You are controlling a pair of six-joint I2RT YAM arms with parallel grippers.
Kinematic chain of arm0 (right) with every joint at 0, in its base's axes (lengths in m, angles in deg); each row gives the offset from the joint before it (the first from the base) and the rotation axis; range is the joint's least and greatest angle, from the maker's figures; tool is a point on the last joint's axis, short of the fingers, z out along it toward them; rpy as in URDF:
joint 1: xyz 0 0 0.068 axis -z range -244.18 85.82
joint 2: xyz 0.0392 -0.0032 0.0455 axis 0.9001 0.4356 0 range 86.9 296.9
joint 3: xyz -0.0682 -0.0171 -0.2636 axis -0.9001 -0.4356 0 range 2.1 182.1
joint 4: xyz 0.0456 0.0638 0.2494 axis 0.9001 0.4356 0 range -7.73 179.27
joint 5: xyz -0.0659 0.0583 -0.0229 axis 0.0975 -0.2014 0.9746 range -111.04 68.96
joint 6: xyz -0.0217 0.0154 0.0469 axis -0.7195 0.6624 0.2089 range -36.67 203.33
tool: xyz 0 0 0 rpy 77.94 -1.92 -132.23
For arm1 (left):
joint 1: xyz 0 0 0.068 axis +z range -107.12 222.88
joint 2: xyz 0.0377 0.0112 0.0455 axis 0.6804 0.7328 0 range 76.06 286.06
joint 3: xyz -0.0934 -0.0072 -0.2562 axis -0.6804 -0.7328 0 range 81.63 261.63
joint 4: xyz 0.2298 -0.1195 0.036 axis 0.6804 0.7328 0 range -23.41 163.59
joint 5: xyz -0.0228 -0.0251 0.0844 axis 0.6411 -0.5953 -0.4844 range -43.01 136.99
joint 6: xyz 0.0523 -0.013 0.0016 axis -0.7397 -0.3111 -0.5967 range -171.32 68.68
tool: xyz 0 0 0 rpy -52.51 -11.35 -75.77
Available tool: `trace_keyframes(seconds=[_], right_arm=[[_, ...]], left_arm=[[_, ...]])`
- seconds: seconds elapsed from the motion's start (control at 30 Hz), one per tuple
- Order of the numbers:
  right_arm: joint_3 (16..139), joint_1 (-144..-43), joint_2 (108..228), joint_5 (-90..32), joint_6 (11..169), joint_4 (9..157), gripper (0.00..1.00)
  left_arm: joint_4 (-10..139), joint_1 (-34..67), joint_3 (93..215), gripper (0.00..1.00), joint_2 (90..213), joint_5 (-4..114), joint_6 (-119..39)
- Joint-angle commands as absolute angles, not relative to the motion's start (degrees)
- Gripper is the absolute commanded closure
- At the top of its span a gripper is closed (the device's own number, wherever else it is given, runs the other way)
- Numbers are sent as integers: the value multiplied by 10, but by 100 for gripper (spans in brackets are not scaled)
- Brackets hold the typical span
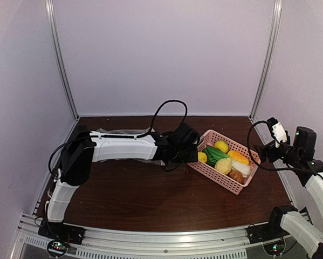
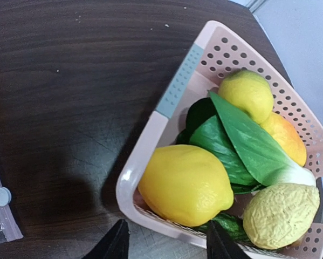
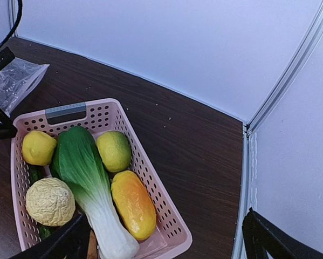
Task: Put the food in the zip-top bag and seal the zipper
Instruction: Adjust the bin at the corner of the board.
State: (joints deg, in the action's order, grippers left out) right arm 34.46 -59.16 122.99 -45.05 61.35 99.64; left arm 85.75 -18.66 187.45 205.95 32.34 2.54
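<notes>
Food sits together in a pink basket (image 1: 214,175) on the right half of the dark wooden table (image 1: 134,199). Inside it, two lemons (image 3: 39,147) (image 3: 114,151) lie at the end with the grey handle strip (image 3: 66,113). A bok choy (image 3: 86,172) runs lengthwise between them, leaves toward the handle and white stalk toward the other end. An orange-yellow piece (image 3: 133,204) lies along the stalk against one long wall. A bumpy yellow ball (image 3: 50,201) rests on the stalk's other side, with a dark green vegetable (image 3: 36,174) partly hidden beneath. A brown bread piece (image 1: 236,176) shows at the basket's near corner in the overhead view.

The bag (image 1: 115,131) lies flat on the table behind the left arm, left of the basket and not touching it. Its zipper (image 2: 13,224) runs along the edge facing the basket, carrying the white slider (image 2: 1,196).

The left gripper (image 2: 167,224) hangs over the basket's handle end, fingers parted with the nearest lemon just beyond their tips; no grip shows. The right gripper (image 3: 166,226) is held above the basket's other end with its jaws wide apart, grasping nothing.
</notes>
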Motion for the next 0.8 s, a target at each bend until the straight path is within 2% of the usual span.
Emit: trace_keyframes(seconds=[0.0,0.17,0.43,0.73,0.77], right_arm=[[340,-586,1227,-458,612,1007,1],[340,-585,1228,-461,611,1008,0],[339,-582,1223,-462,608,1011,0],[338,-578,1218,-463,606,1011,0],[339,-578,1218,-463,606,1011,0]], left_arm=[[865,-180,1897,52,2082,303,74],[867,-172,1923,60,2112,300,87],[842,-156,1982,86,2160,300,46],[787,-133,2032,92,2190,356,-29],[784,-133,2034,95,2193,362,-17]])
